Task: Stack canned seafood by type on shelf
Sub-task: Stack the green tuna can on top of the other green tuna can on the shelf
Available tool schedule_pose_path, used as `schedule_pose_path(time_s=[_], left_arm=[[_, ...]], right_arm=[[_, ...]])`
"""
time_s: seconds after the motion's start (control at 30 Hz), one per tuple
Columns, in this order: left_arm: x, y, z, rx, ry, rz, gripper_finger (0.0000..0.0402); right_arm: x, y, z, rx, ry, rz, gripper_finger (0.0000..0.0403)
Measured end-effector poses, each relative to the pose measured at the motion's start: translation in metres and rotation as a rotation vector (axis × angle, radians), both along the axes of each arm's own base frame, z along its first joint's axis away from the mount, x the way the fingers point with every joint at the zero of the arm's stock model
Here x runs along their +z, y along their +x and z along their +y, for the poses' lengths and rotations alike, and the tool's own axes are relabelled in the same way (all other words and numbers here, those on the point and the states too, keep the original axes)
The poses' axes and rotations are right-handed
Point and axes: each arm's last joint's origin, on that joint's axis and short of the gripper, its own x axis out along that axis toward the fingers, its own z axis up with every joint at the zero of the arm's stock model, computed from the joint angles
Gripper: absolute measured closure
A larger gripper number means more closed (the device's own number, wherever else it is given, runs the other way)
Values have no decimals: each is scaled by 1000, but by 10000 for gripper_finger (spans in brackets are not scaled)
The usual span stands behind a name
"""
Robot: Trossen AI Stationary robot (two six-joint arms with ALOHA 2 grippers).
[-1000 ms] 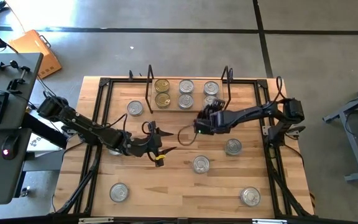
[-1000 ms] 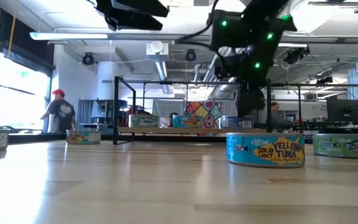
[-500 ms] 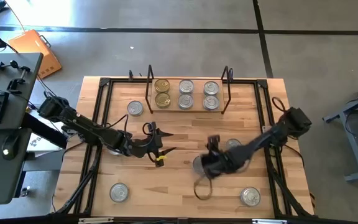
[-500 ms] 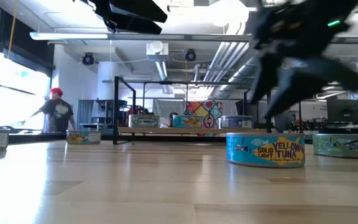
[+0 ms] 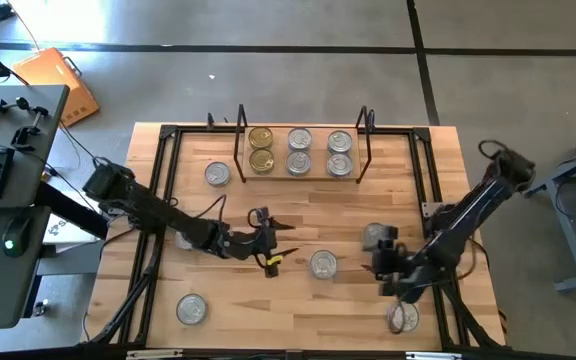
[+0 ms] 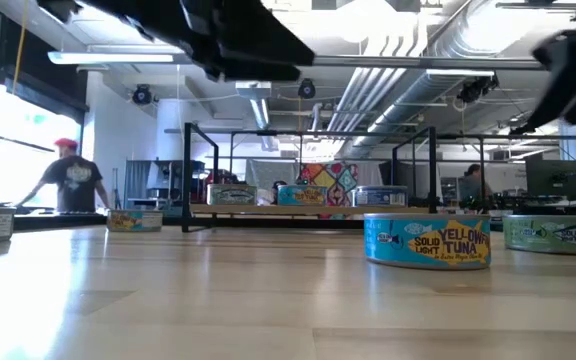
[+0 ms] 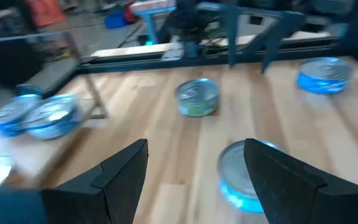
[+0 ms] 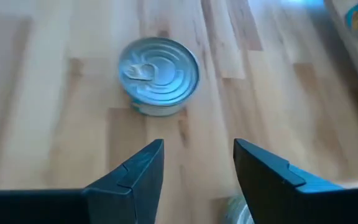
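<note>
We are looking down on the table and working across it from the left. A loose silver-lidded can (image 5: 191,308) is sitting at the near left corner, well apart from the left gripper (image 5: 274,243), and another loose can (image 5: 217,174) is lying just outside the left upright of the shelf (image 5: 301,176). The left gripper is hanging over the middle of the table with its fingers spread wide and nothing between them; in its wrist view we are seeing a blue-sided tin (image 7: 241,180) lying just ahead of the right fingertip (image 7: 272,168), not touched, with a greenish-sided can (image 7: 197,98) farther ahead. On the shelf, beyond this gripper, six tins are sitting in three pairs: two gold-lidded cans (image 5: 261,147), then two silver-lidded pairs (image 5: 299,150) to their right. To the right of the left gripper, a silver tin (image 5: 323,264) is resting on the bare wood, between the two grippers. The right gripper (image 5: 389,272) is hovering low near the right side of the table, its fingers partly apart and holding nothing; its wrist view is showing a ring-pull tin (image 8: 158,74) lying ahead of the open gap, apart from both fingers. Another can (image 5: 374,236) is lying just beside this gripper toward the shelf, and a last can (image 5: 403,316) is sitting near it toward the table's front edge. At table height, a can labelled yellowfin tuna (image 6: 427,240) is standing in the foreground.
</note>
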Motion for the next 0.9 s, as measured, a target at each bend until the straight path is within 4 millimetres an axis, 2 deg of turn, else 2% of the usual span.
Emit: schedule_pose_path(time_s=[0.1, 0.2, 0.3, 0.47, 0.7, 0.9], left_arm=[[-9, 10, 2, -77, -48, -32, 142], [-20, 21, 5, -152, -57, -61, 142], [-33, 28, 6, -204, -27, -71, 142], [-48, 32, 3, -265, 138, -42, 142], [-48, 20, -31, -404, 420, -12, 142], [-42, 6, -57, -299, 599, -23, 142]], right_arm=[[-4, -17, -5, -19, 116, -63, 220], [-10, -26, -10, -41, 205, -86, 220], [-14, -26, -9, -49, 337, -85, 220], [-22, -19, -5, -33, 392, -200, 220], [-35, -5, 1, 37, 335, -316, 220], [-40, 4, 5, 77, 251, -317, 199]])
